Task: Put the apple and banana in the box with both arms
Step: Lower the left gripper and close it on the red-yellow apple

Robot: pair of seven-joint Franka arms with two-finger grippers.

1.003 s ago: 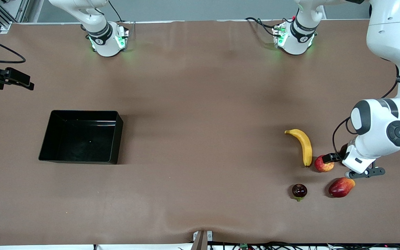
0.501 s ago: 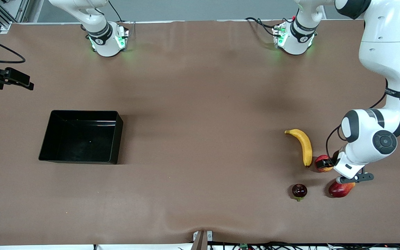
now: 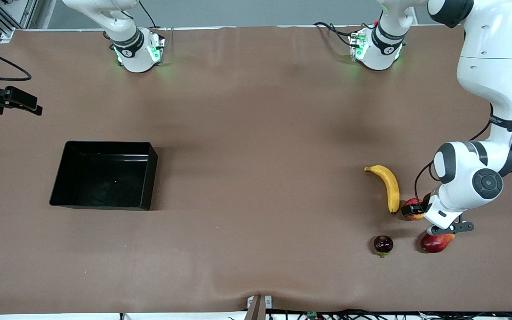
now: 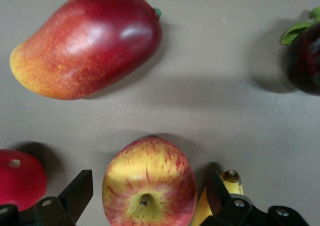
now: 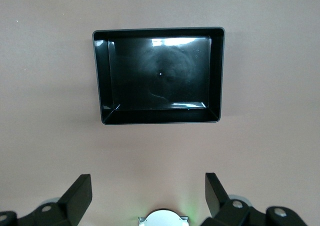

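Observation:
The apple (image 4: pixel 149 183), red with yellow streaks, lies on the table next to one tip of the banana (image 3: pixel 388 186). My left gripper (image 4: pixel 148 191) is low over it and open, a finger on either side with gaps showing. One finger (image 4: pixel 218 192) stands between the apple and the banana tip (image 4: pixel 231 182). In the front view the left gripper (image 3: pixel 410 209) covers most of the apple (image 3: pixel 414 216). The black box (image 3: pixel 105 174) sits toward the right arm's end. My right gripper (image 5: pixel 148 186) waits high above the table, open and holding nothing, with the box (image 5: pixel 160 117) below it.
A red-and-orange mango (image 3: pixel 436 243) and a dark round fruit (image 3: pixel 383 245) lie nearer the front camera than the apple. A plain red fruit (image 4: pixel 17 178) sits close beside the left gripper's other finger. Bare brown table lies between the fruits and the box.
The left gripper has shifted toward the banana and come down over the apple, which now sits between its fingers. The right arm has not moved.

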